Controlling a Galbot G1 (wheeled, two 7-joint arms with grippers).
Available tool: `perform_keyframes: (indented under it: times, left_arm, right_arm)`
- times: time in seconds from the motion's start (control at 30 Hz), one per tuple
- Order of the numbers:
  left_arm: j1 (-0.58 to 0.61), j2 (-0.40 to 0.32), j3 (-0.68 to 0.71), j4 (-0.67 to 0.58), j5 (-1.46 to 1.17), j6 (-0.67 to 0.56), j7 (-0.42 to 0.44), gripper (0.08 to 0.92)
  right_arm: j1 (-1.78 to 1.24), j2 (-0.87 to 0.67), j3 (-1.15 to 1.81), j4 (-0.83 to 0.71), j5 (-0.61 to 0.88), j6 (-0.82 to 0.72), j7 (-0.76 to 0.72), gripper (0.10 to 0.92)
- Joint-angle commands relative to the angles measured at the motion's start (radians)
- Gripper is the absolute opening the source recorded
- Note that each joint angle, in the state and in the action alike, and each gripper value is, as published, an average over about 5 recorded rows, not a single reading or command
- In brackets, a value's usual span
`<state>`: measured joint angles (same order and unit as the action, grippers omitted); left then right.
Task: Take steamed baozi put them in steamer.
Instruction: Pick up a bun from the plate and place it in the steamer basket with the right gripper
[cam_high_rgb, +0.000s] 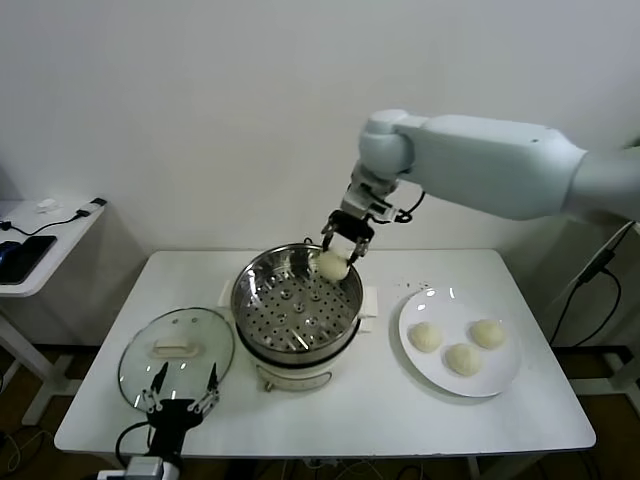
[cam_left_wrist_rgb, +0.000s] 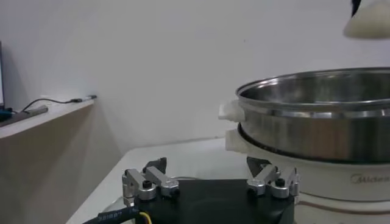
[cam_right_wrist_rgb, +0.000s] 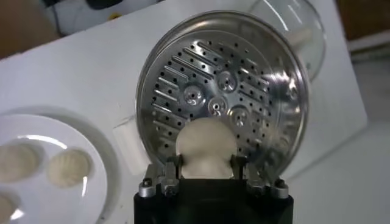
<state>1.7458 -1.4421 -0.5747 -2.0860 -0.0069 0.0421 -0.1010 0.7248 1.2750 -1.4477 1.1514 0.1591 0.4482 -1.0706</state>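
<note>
Your right gripper (cam_high_rgb: 346, 238) pinches one smooth, cream-white baozi (cam_high_rgb: 332, 265) above the steamer (cam_high_rgb: 296, 305) rim.

The round dough bun hangs at the pot's one o'clock edge, over the shiny perforated steel tray; three more baozi (cam_high_rgb: 462, 347) sit on the flat white plate (cam_high_rgb: 502, 375) at three o'clock. Your right arm reaches in from the right, wrist angled down. Your left gripper (cam_high_rgb: 183, 392), jaws wide, idles by the round glass lid (cam_high_rgb: 176, 355) at eight o'clock.

I see the steamer (cam_high_rgb: 297, 310) as polished stainless steel, mirror-bright, its perforated tray (cam_right_wrist_rgb: 222, 103) equally shiny, on a matt white plastic base (cam_left_wrist_rgb: 341, 182). The baozi (cam_right_wrist_rgb: 206, 146) looks smooth, matt dough. The lid (cam_high_rgb: 176, 355) is clear glass; the plate (cam_high_rgb: 440, 375) glossy white; the table (cam_high_rgb: 450, 420) matt white.
</note>
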Motion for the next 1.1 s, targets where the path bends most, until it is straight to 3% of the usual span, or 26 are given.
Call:
perform_keyframes:
  times: [0.03,0.3,0.7,0.97,1.1]
  left_arm:
    - [0.002,0.001,0.000,-0.002,0.001,0.001,-0.003,0.823]
    - [0.004,0.002,-0.001,0.003,0.001,-0.001,-0.009,0.823]
    - [-0.005,0.002,-0.001,0.010,-0.002,0.000,-0.015,0.823]
    - [-0.011,-0.002,0.002,0.009,-0.004,0.004,-0.014,0.823]
    - [-0.013,-0.005,0.004,0.007,-0.003,0.006,-0.013,0.823]
  right_arm:
    - [-0.189,0.148,0.080,-0.207,-0.317,0.173,0.050,0.564]
    - [-0.290,0.235,0.187,-0.406,-0.428,0.235,0.108,0.563]
    - [-0.328,0.287,0.223,-0.518,-0.429,0.256,0.137,0.577]
    - [-0.273,0.261,0.176,-0.466,-0.292,0.261,0.105,0.769]
    - [-0.212,0.214,0.162,-0.388,-0.176,0.254,0.083,0.818]
